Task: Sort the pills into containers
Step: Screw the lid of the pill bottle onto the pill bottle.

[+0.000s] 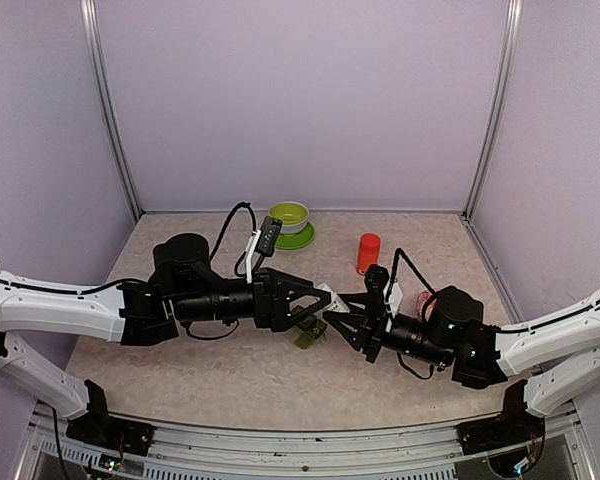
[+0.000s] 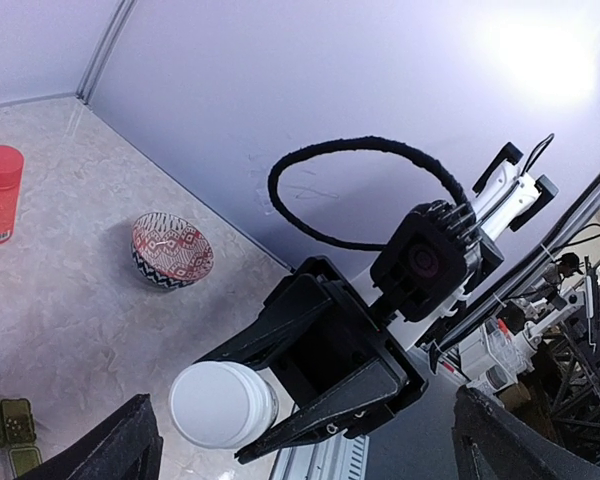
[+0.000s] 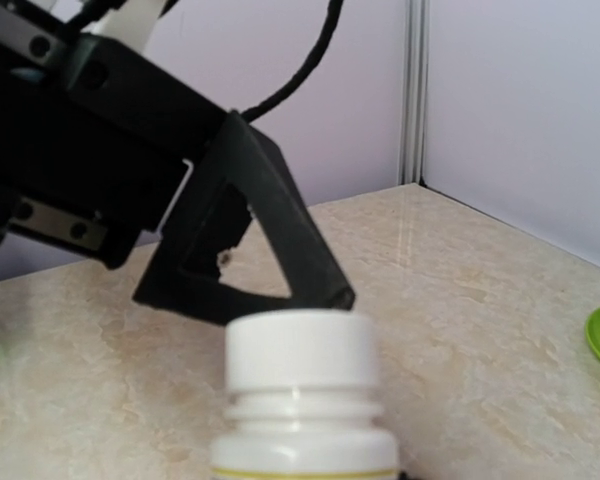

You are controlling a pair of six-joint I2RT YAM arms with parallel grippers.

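Note:
A white pill bottle [image 2: 220, 404] with a white cap [image 3: 300, 350] is held off the table in my right gripper [image 1: 338, 308], whose jaws are shut on its body. My left gripper [image 1: 316, 298] faces it with jaws open wide; one of its fingertips [image 3: 332, 296] is just behind the cap, and I cannot tell if it touches. The containers [image 1: 308, 334], a dark green strip of lidded compartments, lie on the table just below both grippers and show in the left wrist view [image 2: 6, 432]. No loose pills are visible.
A red bottle [image 1: 368, 252] stands behind the grippers to the right, also in the left wrist view [image 2: 0, 193]. A lime-green bowl on a saucer [image 1: 290, 218] stands at the back. A red-and-white patterned bowl [image 2: 171, 250] sits near the right arm.

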